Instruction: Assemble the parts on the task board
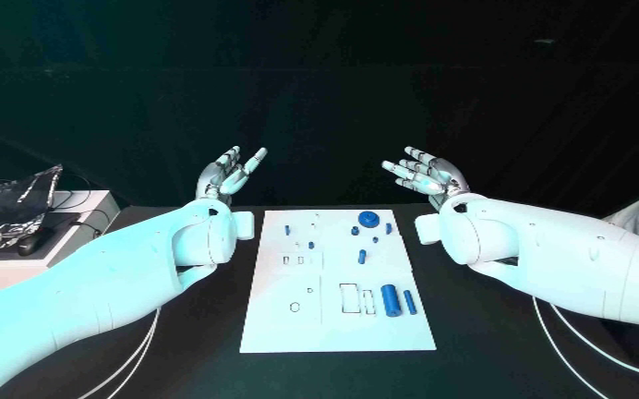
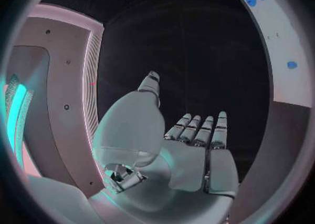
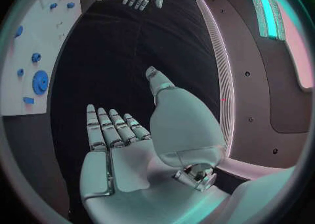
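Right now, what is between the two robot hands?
Nothing but empty space. In the head view, the left robot hand and right robot hand are raised apart, both holding nothing, beyond the white task board's far edge.

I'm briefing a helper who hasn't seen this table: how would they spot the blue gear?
Start at the white task board in the middle of the black table. Go to its far right corner, the end nearest the robot hands. The blue gear lies there: a round toothed disc, wider than the small blue pieces around it.

One task board (image 1: 333,325), two hands, one gear (image 1: 367,218) and two cylinders lying side by side.
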You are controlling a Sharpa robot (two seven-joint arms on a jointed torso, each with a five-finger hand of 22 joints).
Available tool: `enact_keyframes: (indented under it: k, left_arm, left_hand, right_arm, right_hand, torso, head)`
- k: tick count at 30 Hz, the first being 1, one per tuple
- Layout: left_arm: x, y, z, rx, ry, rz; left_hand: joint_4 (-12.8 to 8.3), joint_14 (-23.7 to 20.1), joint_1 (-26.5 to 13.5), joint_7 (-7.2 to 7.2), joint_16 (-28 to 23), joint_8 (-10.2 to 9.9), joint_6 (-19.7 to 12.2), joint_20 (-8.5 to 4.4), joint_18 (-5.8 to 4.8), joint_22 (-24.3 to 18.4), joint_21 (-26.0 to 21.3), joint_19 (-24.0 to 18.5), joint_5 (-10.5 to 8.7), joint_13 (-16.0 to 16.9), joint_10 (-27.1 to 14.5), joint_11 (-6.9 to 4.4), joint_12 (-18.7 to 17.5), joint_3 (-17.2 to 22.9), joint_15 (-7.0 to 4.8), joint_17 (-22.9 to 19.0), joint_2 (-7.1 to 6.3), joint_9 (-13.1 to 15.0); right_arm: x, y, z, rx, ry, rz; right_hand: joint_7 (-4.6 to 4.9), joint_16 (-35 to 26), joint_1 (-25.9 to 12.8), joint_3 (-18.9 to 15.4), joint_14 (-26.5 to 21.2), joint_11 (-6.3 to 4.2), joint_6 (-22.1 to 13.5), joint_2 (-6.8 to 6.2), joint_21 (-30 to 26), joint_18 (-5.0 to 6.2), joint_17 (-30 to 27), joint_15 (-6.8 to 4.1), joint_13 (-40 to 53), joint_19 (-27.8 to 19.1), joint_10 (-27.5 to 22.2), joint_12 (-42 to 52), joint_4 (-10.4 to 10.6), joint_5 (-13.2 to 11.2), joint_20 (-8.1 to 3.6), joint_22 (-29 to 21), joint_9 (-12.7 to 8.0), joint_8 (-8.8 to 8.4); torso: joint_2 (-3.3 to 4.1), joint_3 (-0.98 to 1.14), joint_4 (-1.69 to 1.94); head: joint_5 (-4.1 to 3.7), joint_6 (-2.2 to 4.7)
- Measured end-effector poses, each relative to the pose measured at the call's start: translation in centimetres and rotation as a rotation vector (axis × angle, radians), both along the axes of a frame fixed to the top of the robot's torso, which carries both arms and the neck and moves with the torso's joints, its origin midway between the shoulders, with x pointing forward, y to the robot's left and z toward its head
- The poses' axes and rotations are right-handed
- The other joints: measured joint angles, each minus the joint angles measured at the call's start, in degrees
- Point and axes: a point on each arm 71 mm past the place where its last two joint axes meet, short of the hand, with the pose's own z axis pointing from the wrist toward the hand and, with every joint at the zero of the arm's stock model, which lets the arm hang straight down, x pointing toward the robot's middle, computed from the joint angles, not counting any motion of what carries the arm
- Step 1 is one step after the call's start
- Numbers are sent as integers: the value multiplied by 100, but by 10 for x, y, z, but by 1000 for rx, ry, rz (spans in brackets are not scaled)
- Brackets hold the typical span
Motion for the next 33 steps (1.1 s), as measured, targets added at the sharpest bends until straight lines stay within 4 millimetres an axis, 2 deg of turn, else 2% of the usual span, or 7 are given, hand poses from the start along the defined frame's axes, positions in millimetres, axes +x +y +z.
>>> enact_keyframes:
  k: [4,7,9,14,23,25,33]
  left_arm:
    - [4,0,0,1,9,-25]
    - [4,-1,-1,2,14,-39]
    - [1,1,-5,7,17,-71]
    - [-7,4,-14,14,25,-135]
    - [-28,3,-5,11,-16,-227]
    - [-33,2,-2,9,-27,-246]
    - [-51,-9,17,2,-73,-336]
  left_hand:
    - [-128,1356,317,56,136,166,1329,54,93,138,462,950,37,71,1322,322,110,-144,125,85,247,98]
    - [-285,2824,415,157,196,197,2354,69,228,274,1018,2313,37,125,2599,422,129,-246,6,158,401,138]
    - [-402,4054,511,251,266,210,3146,32,361,310,1257,2989,37,172,3756,344,199,-270,-134,229,496,172]
    - [-542,5388,695,184,413,255,4641,-196,498,375,1596,3926,37,232,5336,32,250,-235,-482,356,680,235]
    - [-871,6911,1221,49,833,276,5289,-888,487,733,2375,4958,37,234,6239,-308,250,5,-1028,880,588,249]
    - [-1060,7126,1376,32,1097,276,5391,-1078,325,947,2736,5076,37,234,6369,-373,250,53,-1130,1137,491,249]
    - [-1427,6646,1281,7,2994,275,5488,-1575,35,2149,4474,4470,37,244,6494,-463,250,224,-1290,2928,441,250]
  right_arm:
    - [7,-3,3,-16,28,49]
    - [9,-3,3,-22,43,75]
    - [14,-10,-2,-125,-10,99]
    - [14,-21,-8,-366,-134,171]
    - [12,-9,-2,-653,-291,288]
    - [13,-6,-1,-710,-307,301]
    - [24,1,6,-922,-339,314]
  right_hand:
    - [31,58,280,-29,700,-54,560,107,159,89,35,-72,33,487,605,37,-243,0,-32,52,36,68]
    - [74,131,460,-15,1569,-148,1186,184,358,177,76,-186,63,1093,1364,86,-415,0,-111,116,70,132]
    - [119,139,571,19,2303,-248,1754,243,514,184,104,-295,91,1584,2070,109,-557,0,-201,155,97,133]
    - [298,195,732,224,3614,-457,3067,322,802,264,152,-566,134,2479,3350,142,-808,0,-445,213,158,208]
    - [137,452,789,492,5452,-870,4653,290,1535,264,293,-1124,163,3751,4930,188,-1075,-78,-1029,511,231,290]
    - [97,610,789,465,5786,-942,4802,290,1788,265,388,-1238,170,4022,5116,188,-1102,-99,-1185,642,231,289]
    - [-13,2631,629,574,6456,-1155,5065,130,3301,254,1521,-1621,179,4950,5510,188,-1191,-32,-1715,1690,238,289]
  torso:
    - [-1,-2,0]
    - [-1,-2,1]
    - [5,-11,1]
    - [58,-21,30]
    - [245,-23,120]
    - [292,-26,144]
    - [525,-40,263]
  head:
    - [1,0]
    - [1,-1]
    - [12,-59]
    - [6,-180]
    - [-148,-191]
    - [-175,-174]
    - [-296,-115]
